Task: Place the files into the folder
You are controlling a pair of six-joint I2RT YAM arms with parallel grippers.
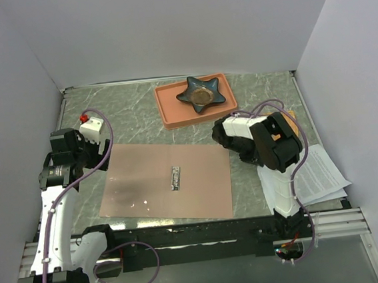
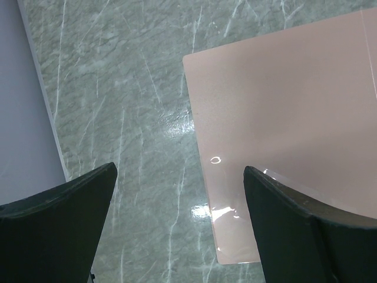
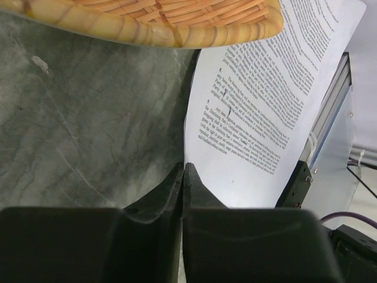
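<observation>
The folder (image 1: 166, 180) lies open and flat in the middle of the surface (image 1: 125, 104), its small metal clip (image 1: 175, 177) near its centre. Bare marbled surface shows along its left and far edges. The left tool (image 2: 179, 171) hangs over the folder's left edge with its jaws wide apart, one finger above bare surface and the other above the card. The files (image 1: 319, 172) sit at the right, near the front edge, well apart from the folder and reaching up to the metal rail (image 3: 327, 118) there. A woven orange mat (image 3: 165, 17) overlaps their far end. The right tool (image 3: 184, 168) has its jaws pressed together right at the sheets' left edge; whether a sheet is caught between them cannot be told. The sheets carry lines of small black print, too fine to read. At the back, a salmon tray (image 1: 172, 109) holds a dark star-shaped dish (image 1: 202, 93).
</observation>
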